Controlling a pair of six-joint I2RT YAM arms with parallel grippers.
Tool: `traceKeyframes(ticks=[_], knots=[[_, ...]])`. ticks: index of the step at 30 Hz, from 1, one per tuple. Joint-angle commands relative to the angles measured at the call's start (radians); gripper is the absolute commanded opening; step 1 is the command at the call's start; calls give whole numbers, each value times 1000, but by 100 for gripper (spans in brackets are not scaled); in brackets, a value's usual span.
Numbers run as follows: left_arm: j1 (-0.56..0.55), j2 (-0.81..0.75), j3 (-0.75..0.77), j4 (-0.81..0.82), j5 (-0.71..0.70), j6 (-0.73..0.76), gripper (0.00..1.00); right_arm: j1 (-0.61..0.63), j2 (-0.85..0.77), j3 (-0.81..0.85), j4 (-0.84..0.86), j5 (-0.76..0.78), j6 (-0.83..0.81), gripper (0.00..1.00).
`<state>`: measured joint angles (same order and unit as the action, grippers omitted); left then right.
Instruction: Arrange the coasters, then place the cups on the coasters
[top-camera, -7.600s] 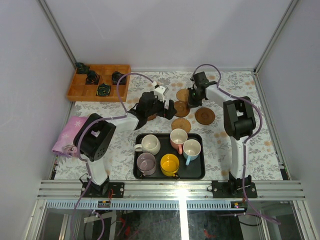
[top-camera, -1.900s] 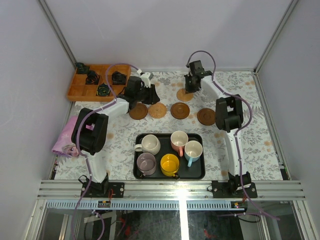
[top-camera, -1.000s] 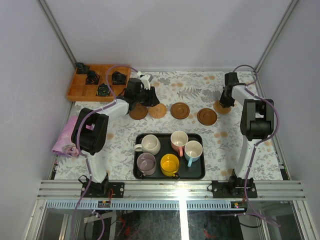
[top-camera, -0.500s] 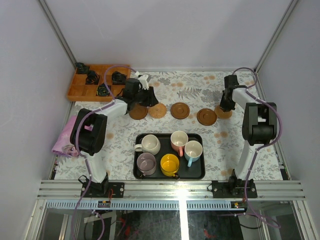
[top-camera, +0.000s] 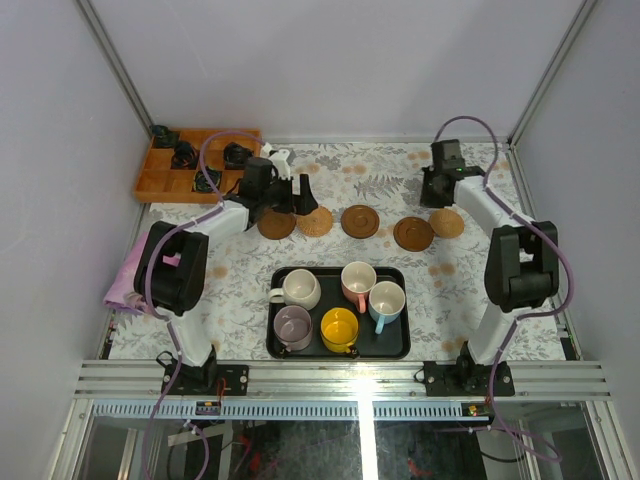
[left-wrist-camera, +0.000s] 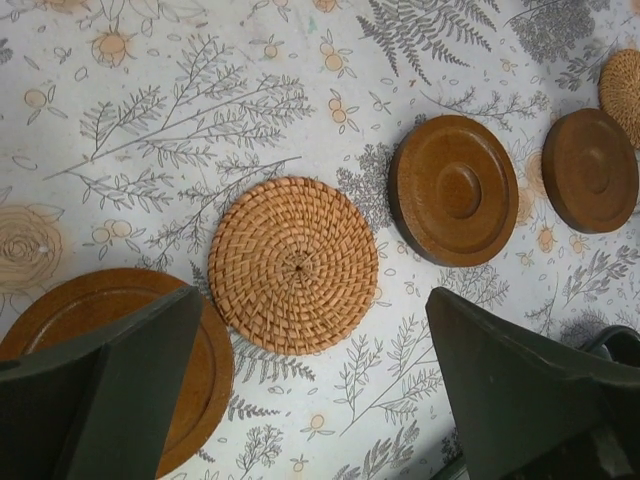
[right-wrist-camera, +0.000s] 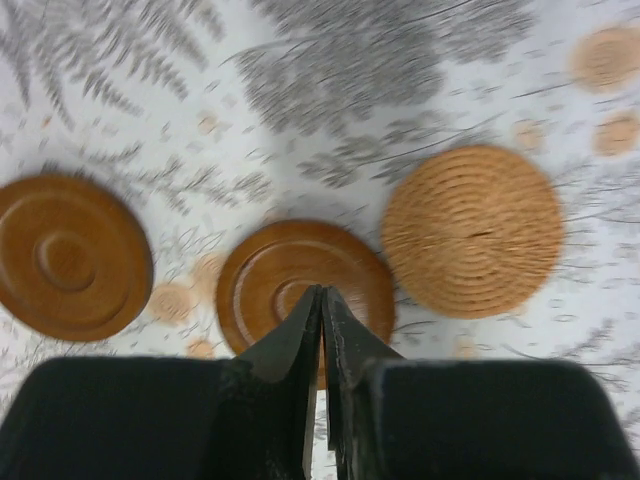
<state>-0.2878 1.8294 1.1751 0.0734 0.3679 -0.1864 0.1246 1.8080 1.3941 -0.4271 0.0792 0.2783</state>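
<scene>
Five coasters lie in a row on the patterned cloth: dark wooden (top-camera: 277, 224), woven (top-camera: 317, 221), wooden (top-camera: 360, 221), wooden (top-camera: 413, 233) and woven (top-camera: 447, 223). My left gripper (top-camera: 293, 199) hangs open above the left end. In the left wrist view the left gripper (left-wrist-camera: 315, 335) straddles the woven coaster (left-wrist-camera: 293, 265) without touching it. My right gripper (top-camera: 437, 190) is shut on nothing, just behind the right end. In the blurred right wrist view the right gripper (right-wrist-camera: 322, 292) points at a wooden coaster (right-wrist-camera: 270, 285). Five cups stand in the black tray (top-camera: 404, 335): cream (top-camera: 300, 289), pink-handled (top-camera: 357, 280), blue-handled (top-camera: 384, 298), lilac (top-camera: 292, 325), yellow (top-camera: 339, 328).
A wooden compartment box (top-camera: 197, 165) with black items sits at the back left. A pink cloth (top-camera: 133, 272) lies at the left edge. Grey walls close in the cloth-covered table on three sides.
My left gripper has moved left, open wide, over the woven coaster. My right gripper has lifted off the right-end woven coaster and drawn back and left, staying shut.
</scene>
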Motion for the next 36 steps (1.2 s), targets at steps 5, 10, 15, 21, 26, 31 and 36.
traceKeyframes(ticks=[5,10,15,21,26,31,36], knots=[[14,-55,-60,15,-42,-6,90,101,72,-23,3,-41,-19,8],[26,-96,-111,39,-63,-29,79,102,97,-14,-23,-31,-19,8],[41,-142,-154,65,-58,-53,16,105,109,-36,-42,-37,-7,7],[48,-165,-164,41,-59,-53,9,113,119,-76,-52,-33,14,7],[49,-189,-174,28,-82,-50,9,113,130,-94,-58,-24,28,7],[51,-204,-181,13,-104,-42,10,113,174,-72,-42,-31,24,7],[57,-211,-191,7,-112,-39,12,114,247,5,-32,-34,22,7]])
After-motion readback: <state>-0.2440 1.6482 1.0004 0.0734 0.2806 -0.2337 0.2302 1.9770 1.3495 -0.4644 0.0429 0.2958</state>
